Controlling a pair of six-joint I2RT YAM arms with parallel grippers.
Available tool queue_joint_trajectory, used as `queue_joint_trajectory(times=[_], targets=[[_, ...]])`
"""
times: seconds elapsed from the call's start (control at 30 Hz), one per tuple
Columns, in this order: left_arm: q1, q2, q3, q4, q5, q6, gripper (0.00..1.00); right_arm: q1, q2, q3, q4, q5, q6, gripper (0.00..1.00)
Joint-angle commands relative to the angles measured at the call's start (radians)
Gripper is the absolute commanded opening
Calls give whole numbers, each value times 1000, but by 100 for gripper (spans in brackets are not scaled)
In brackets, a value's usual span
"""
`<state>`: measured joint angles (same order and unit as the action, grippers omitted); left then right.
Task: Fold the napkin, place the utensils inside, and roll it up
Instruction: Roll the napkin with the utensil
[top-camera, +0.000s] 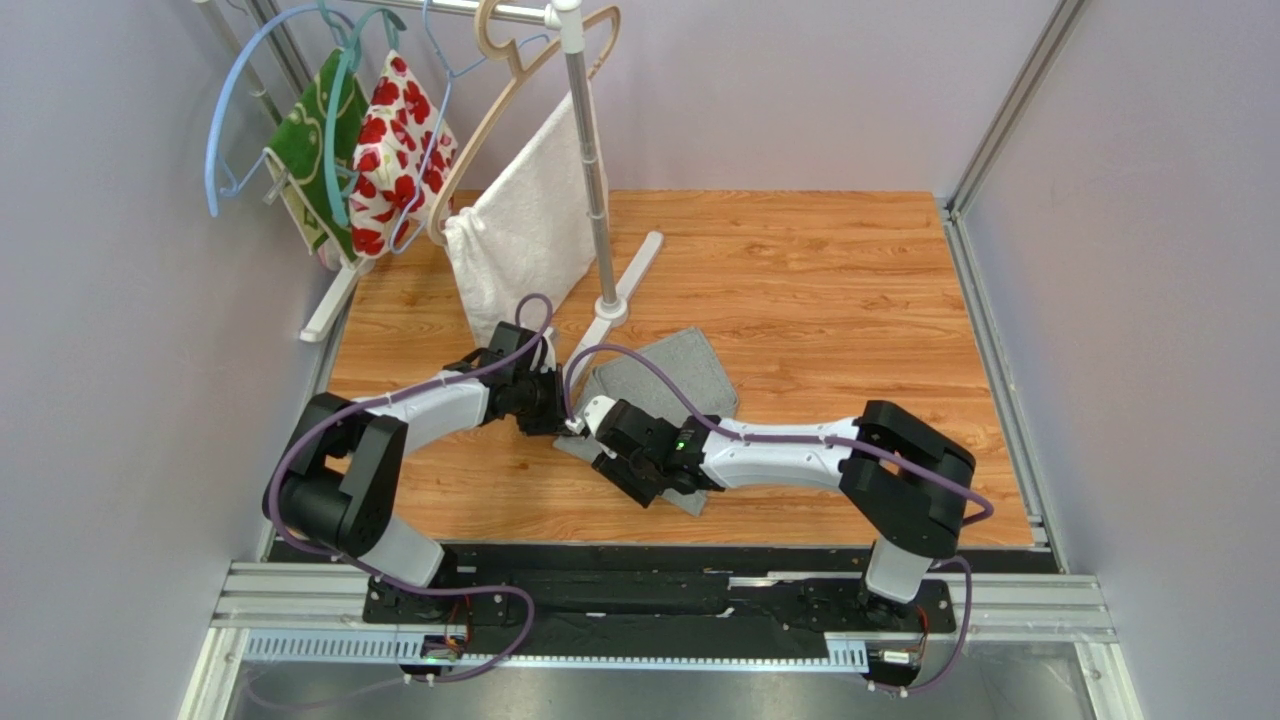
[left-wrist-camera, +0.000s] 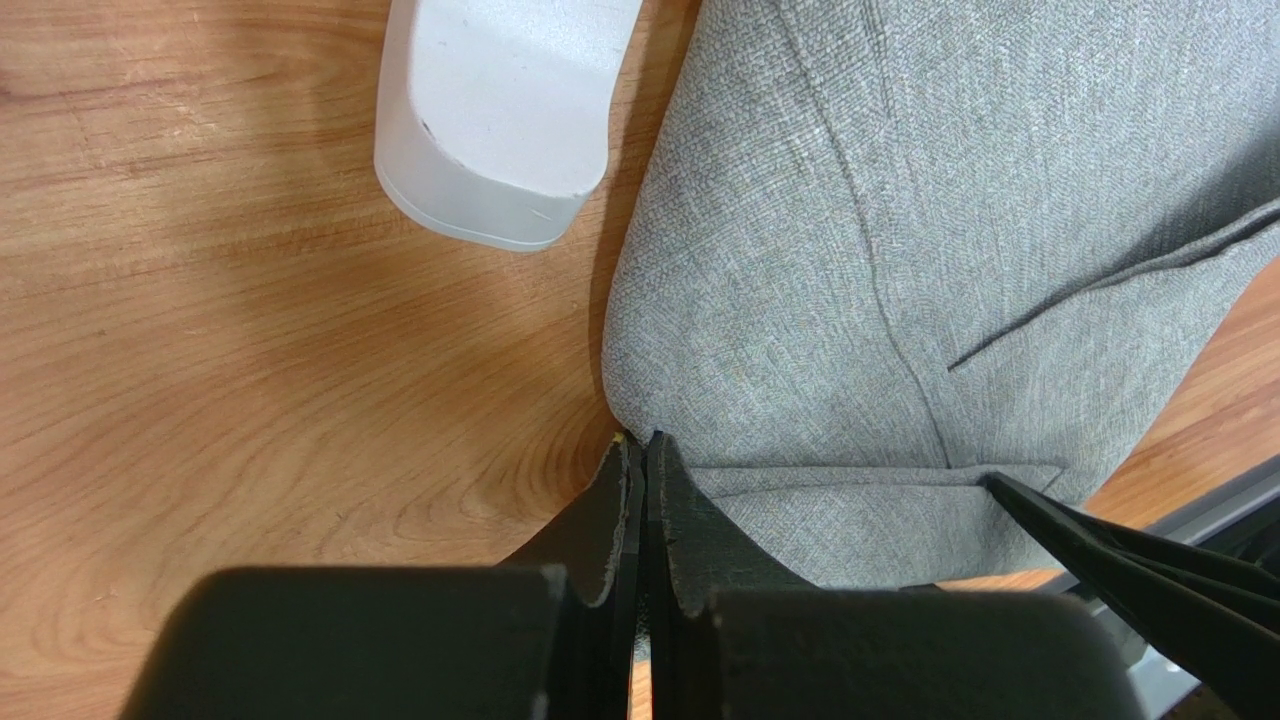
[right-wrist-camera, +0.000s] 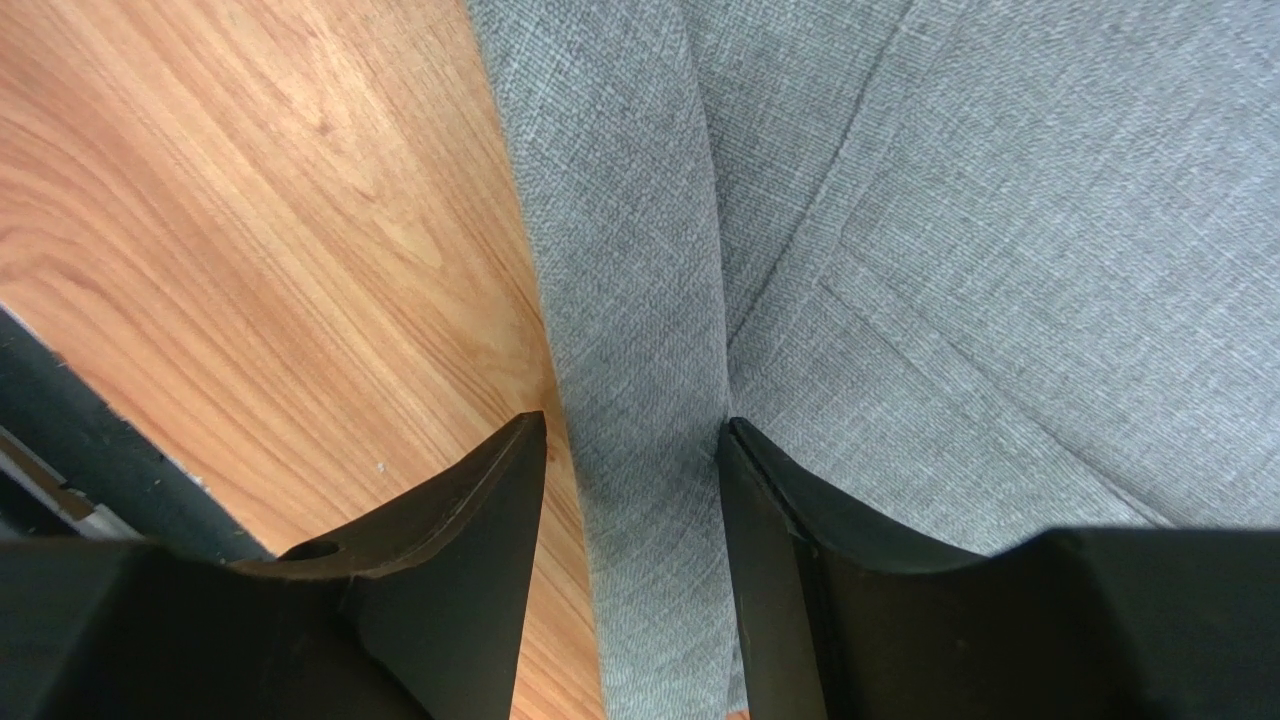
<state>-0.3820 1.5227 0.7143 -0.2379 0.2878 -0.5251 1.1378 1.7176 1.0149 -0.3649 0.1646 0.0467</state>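
Note:
The grey napkin (top-camera: 684, 368) lies on the wooden table just in front of the rack's foot, and its near edge is turned up into a narrow roll (right-wrist-camera: 624, 270). My left gripper (left-wrist-camera: 643, 450) is shut, with its tips at the napkin's (left-wrist-camera: 932, 225) left corner and nothing visible between them. My right gripper (right-wrist-camera: 631, 435) is open and straddles the roll. Its right finger touches the cloth, and wood shows beside the left one. In the top view both grippers (top-camera: 564, 423) (top-camera: 601, 447) meet at the napkin's near left end. No utensils are in sight.
A clothes rack stands at the back left, its white foot (left-wrist-camera: 496, 120) close to the napkin. A white towel (top-camera: 519, 225), a red-flowered fabric (top-camera: 394, 143) and a green cloth (top-camera: 313, 150) hang from it. A black rail (top-camera: 661, 563) runs along the near table edge.

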Motion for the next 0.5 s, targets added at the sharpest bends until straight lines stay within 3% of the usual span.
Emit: queue_joint_trajectory(times=[0.0, 0.13, 0.23, 0.3, 0.33, 0.4, 0.47], targets=[[2, 11, 22, -15, -7, 25, 0, 7, 62, 10, 40, 9, -8, 50], [2, -6, 16, 0, 14, 25, 0, -10, 114, 24, -14, -10, 28, 46], [2, -45, 13, 3, 22, 19, 2, -32, 123, 13, -48, -77, 53, 28], [2, -100, 10, -12, -9, 8, 15, -42, 102, -10, -65, -151, 59, 18], [2, -120, 8, -18, -22, 5, 35, -56, 93, -19, -77, -213, 62, 16], [2, -186, 5, -41, -68, -1, 53, -69, 71, -42, -86, -316, 67, 11], [3, -229, 2, -60, -122, -3, 59, -90, 42, -62, -94, -423, 77, 9]])
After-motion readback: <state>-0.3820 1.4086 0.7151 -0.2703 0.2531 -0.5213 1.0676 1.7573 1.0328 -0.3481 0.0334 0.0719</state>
